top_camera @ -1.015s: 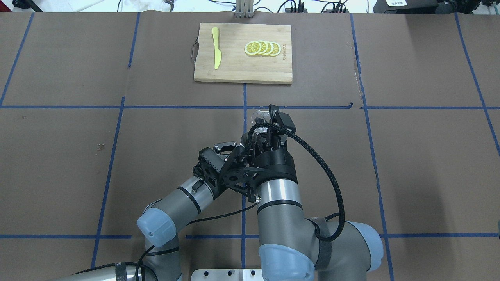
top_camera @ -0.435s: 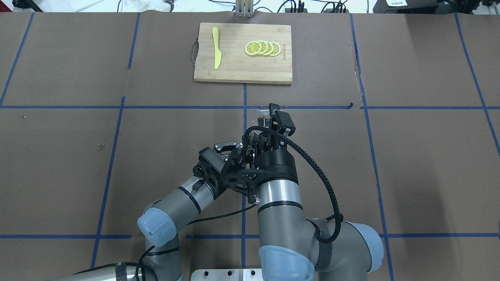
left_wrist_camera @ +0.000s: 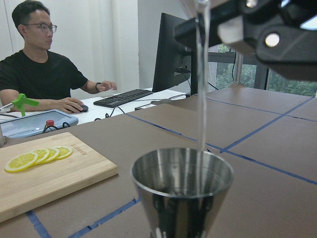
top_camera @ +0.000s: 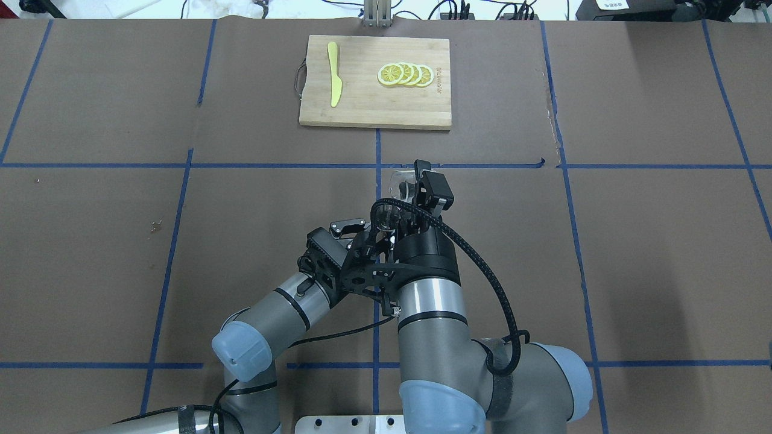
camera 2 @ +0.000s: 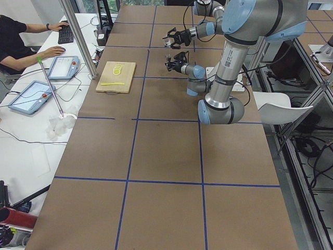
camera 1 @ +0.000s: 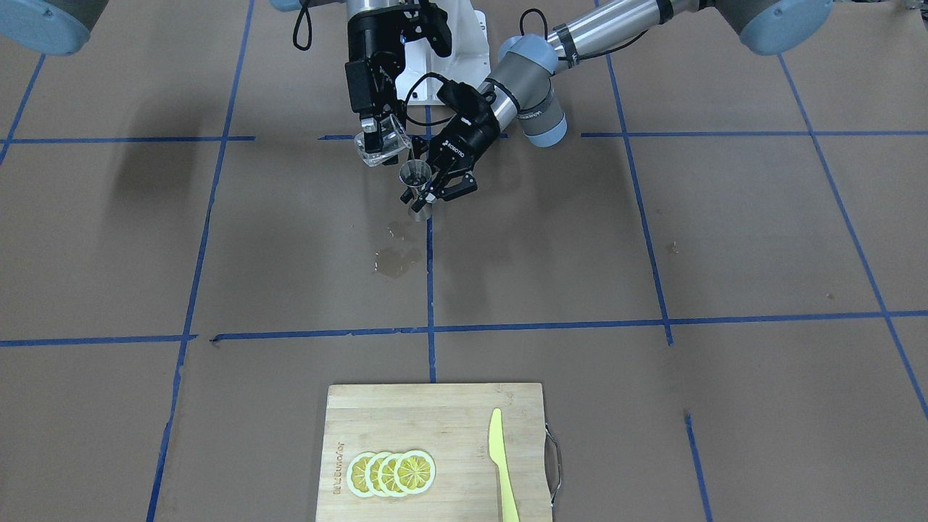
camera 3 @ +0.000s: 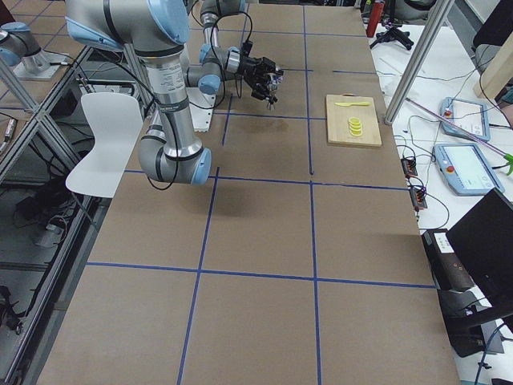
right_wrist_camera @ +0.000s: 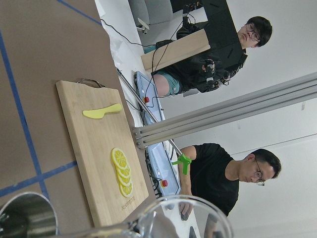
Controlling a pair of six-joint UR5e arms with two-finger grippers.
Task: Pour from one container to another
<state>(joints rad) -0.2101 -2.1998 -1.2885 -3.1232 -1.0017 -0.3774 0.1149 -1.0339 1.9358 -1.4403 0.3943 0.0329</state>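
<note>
In the front-facing view my right gripper is shut on the small clear glass cup, which is tipped toward the steel jigger. My left gripper is shut on the jigger's narrow waist and holds it upright just above the table. A thin stream of clear liquid falls into the jigger in the left wrist view. The right wrist view shows the glass cup's rim above the jigger's mouth. From overhead, the glass cup peeks out ahead of my right wrist.
A wet patch darkens the brown paper just in front of the jigger. At the far side lies a wooden cutting board with lemon slices and a yellow knife. People sit at a side desk.
My right wrist has turned a little, tipping the glass cup further, and its cable loop has shifted left. The left arm holds still.
</note>
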